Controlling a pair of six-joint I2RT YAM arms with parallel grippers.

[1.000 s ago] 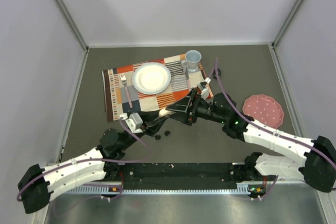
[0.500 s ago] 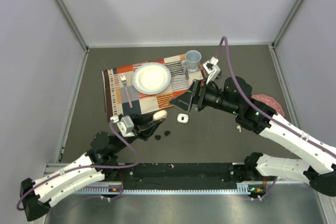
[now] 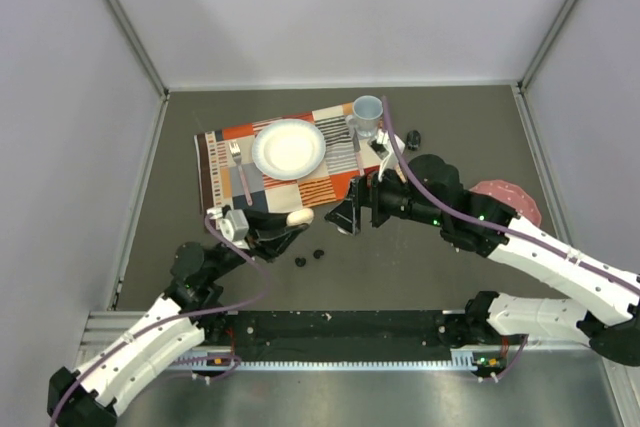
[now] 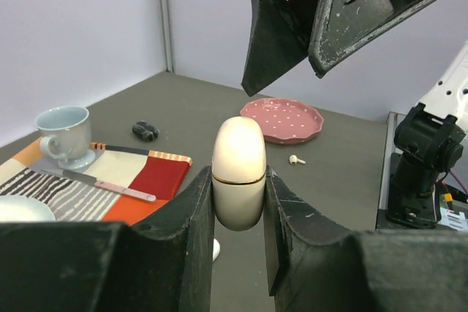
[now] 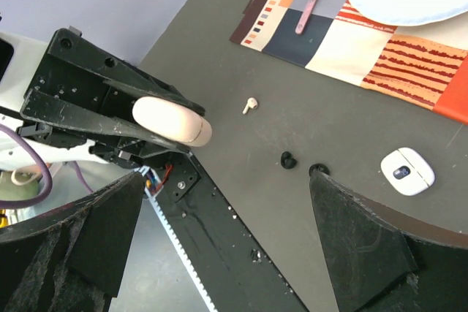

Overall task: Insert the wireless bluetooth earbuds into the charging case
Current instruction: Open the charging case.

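- Two black earbuds [image 5: 289,159] lie loose on the dark table [image 3: 470,127], close together, just below the centre of the overhead view.
- One white earbud [image 5: 250,105] lies alone on the table. In the right wrist view it sits up and left of the black pair, short of the placemat [image 3: 215,162].
- A second white earbud [image 4: 295,158] shows in the left wrist view, on the table just in front of the pink plate [image 3: 508,197].
- And the left gripper [image 4: 238,177] is clamped on the cream case [image 4: 238,153], a finger pressing each side. The egg-shaped case is held nearly level with its lid closed and a seam line round its middle.
- That case is up off the table, at the lower edge of the placemat in the overhead view.
- Right gripper [image 3: 350,215] hangs just right of the case, fingers spread wide, nothing between them. In the left wrist view it fills the upper right of the frame.
- Small white pod [image 5: 407,171] with a dark spot rests on the table at the right of the right wrist view, near the placemat.
- On the placemat there's a white plate [image 3: 288,147], and a cup [image 3: 367,114] at the upper right corner.
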